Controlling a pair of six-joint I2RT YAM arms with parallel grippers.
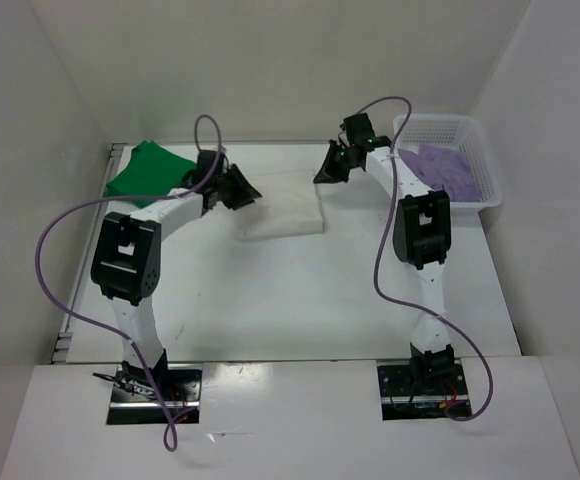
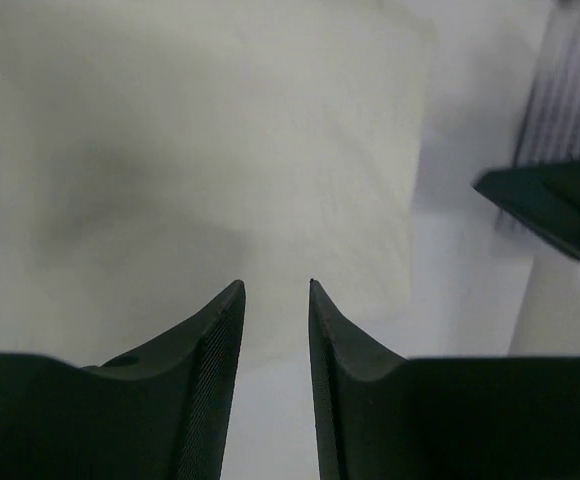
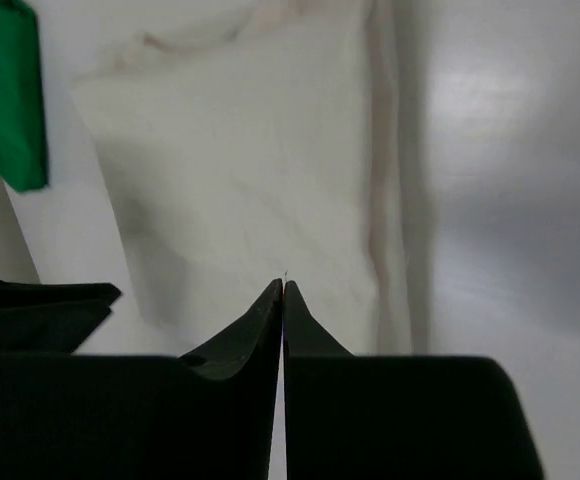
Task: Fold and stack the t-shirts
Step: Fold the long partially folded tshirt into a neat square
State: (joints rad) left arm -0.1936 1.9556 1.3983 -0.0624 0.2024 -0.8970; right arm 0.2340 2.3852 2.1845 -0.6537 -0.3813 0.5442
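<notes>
The white t-shirt point(image 1: 282, 212) lies folded flat at the table's far middle; it also shows in the left wrist view point(image 2: 220, 150) and the right wrist view point(image 3: 250, 190). The green t-shirt point(image 1: 148, 172) lies folded at the far left, its edge in the right wrist view point(image 3: 5, 90). The lavender t-shirt point(image 1: 448, 170) is crumpled in the basket point(image 1: 490, 165). My left gripper point(image 1: 242, 188) hovers at the white shirt's left edge, jaws apart and empty point(image 2: 275, 290). My right gripper point(image 1: 327, 168) hovers at its far right corner, jaws shut with nothing between them point(image 3: 283, 287).
The white lattice basket stands at the far right corner and shows at the right of the left wrist view point(image 2: 570, 90). White walls close the table on the left, back and right. Purple cables loop off both arms.
</notes>
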